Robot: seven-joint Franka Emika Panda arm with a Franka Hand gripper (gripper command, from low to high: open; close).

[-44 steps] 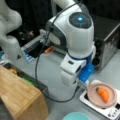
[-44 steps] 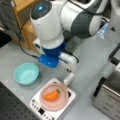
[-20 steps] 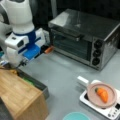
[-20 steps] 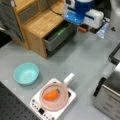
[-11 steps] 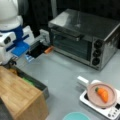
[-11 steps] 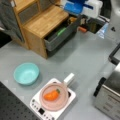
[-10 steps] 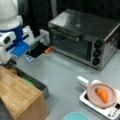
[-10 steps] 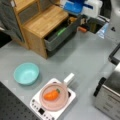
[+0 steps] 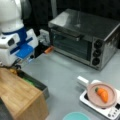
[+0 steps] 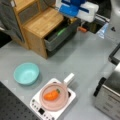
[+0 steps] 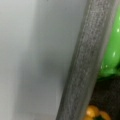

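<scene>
My gripper (image 9: 14, 67) hangs under the white and blue hand at a front view's left, low over the open grey drawer (image 9: 37, 85) of the wooden cabinet (image 9: 17, 97). In a front view the hand sits at the top, with the gripper (image 10: 71, 20) above the drawer (image 10: 56, 41). Its fingers are hidden by the hand. A green object (image 10: 60, 32) lies in the drawer. The wrist view shows the drawer's grey rim (image 11: 82, 65) running up the picture, with the green object (image 11: 112, 50) and a yellow-orange thing (image 11: 95, 112) inside.
A carrot (image 9: 102, 93) lies in a pink pan (image 10: 47, 106) on a white cooker (image 9: 100, 107). A teal bowl (image 10: 26, 73) stands near it. The toaster oven (image 9: 82, 37) fills the back. A small orange item (image 9: 48, 50) lies by the oven's corner.
The arm swung away from the pan and cooker to the drawer at the cabinet. Over the last half second it has kept moving.
</scene>
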